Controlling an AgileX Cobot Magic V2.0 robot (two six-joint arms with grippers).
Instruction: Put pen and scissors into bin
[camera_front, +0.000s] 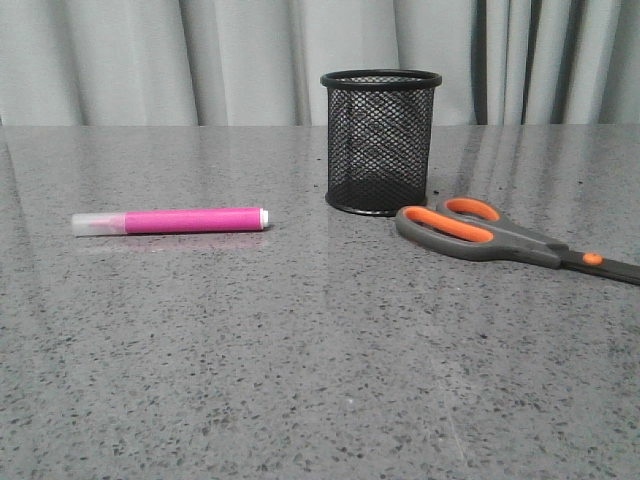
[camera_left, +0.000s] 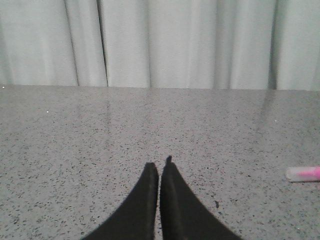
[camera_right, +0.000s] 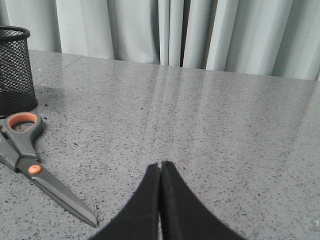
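- The pen (camera_front: 170, 221) lies flat on the grey speckled table (camera_front: 300, 380), on the left in the front view, whitish cap to the left and small white tip to the right, well apart from the bin (camera_front: 380, 140).
- The bin stands upright toward the back of the table, right of centre, in front of the pale curtain (camera_front: 200, 60).
- The scissors (camera_front: 500, 238) lie flat and shut just beside the bin's base on its right; the orange-lined handles sit nearest the bin and the dark blades run off to the right edge of the front view.
- Broad bare tabletop lies between pen and bin, and across the whole near half of the table.
- The left gripper (camera_left: 160, 167) has its black fingers pressed together, holding nothing, above bare table; the pen's cap end shows at the edge of that wrist view.
- The right gripper (camera_right: 160, 165) is likewise closed and empty, over open table beside the scissors' blades, apart from them.
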